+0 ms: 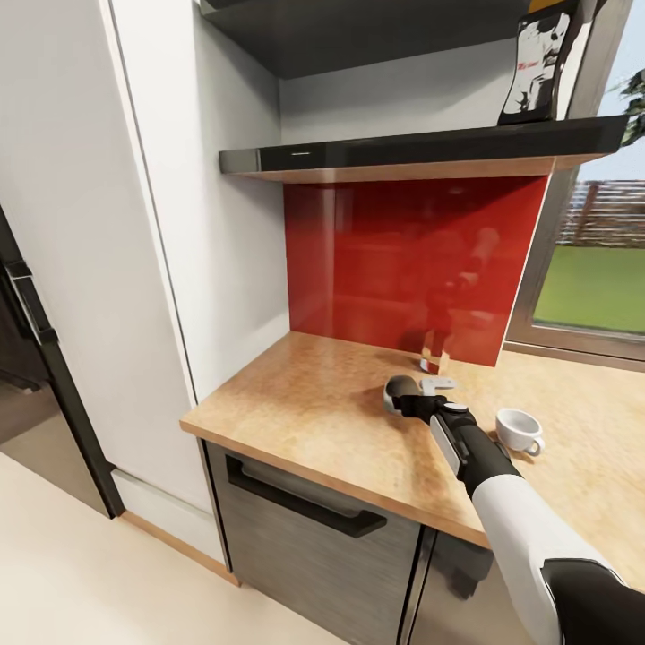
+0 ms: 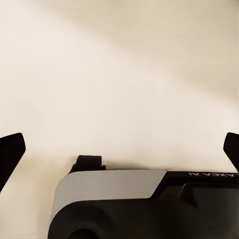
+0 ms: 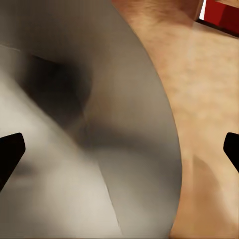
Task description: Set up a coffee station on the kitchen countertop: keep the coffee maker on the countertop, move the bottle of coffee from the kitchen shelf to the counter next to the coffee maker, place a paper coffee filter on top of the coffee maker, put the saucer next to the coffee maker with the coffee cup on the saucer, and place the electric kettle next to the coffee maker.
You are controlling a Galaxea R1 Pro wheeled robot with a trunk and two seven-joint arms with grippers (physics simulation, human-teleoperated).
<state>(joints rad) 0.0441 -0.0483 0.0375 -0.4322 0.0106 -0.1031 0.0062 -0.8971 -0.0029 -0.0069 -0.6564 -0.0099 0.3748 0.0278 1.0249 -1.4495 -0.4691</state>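
A: Where is the right claw (image 1: pixel 421 387) sitting at this moment?

B: In the head view it is hanging low over the light wood-grain surface (image 1: pixel 305 403), just in front of the glossy red backsplash (image 1: pixel 403 260). A round white-grey thing is showing right at its tip. I am taking that for the saucer (image 1: pixel 400 391), though I cannot be sure.

A: Is it clenching that piece?

B: I cannot tell. In the right wrist view a big pale curved disc, the saucer (image 3: pixel 84 129) seen very close, is lying between the 2 dark fingertips (image 3: pixel 11 149), which are standing far apart at the picture's edges. Whether they are pressing on it is not showing.

A: And the coffee cup (image 1: pixel 520 431)?

B: It is standing upright on the surface beside the right forearm, on the window side, apart from the claw.

A: The bottle of coffee?

B: A dark package with a white label and black figure (image 1: pixel 537 63) is standing on the dark shelf (image 1: pixel 421 148) above the backsplash.

A: The left claw (image 2: pixel 119 149)?

B: Its 2 fingertips (image 2: pixel 12 149) are spreading wide over a plain cream floor (image 2: pixel 119 74), grasping nothing.
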